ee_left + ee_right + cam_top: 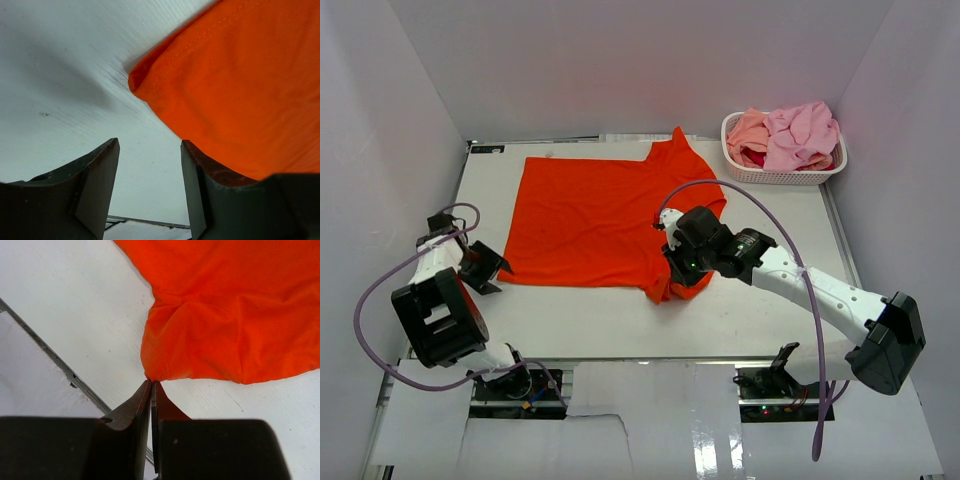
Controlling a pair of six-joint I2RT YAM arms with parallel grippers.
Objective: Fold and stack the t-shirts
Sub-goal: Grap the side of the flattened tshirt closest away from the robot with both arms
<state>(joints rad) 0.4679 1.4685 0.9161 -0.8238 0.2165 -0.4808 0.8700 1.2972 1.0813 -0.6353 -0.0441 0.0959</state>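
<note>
The bright orange-red cloth t-shirt lies spread at centre, largely unfolded, its near-right corner apparently pinched in the right gripper's closed fingers, the left gripper parted and empty beside its near-left corner, while crumpled pink shirts wait in the far-right white perforated plastic basket.

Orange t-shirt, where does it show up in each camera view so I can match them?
Top external: orange t-shirt spread across the table's middle.
Left wrist: upper right, corner ahead of the open left gripper.
Right wrist: upper right, corner pinched at the right gripper's tips.
Shared landmark: the white table under it.
</note>
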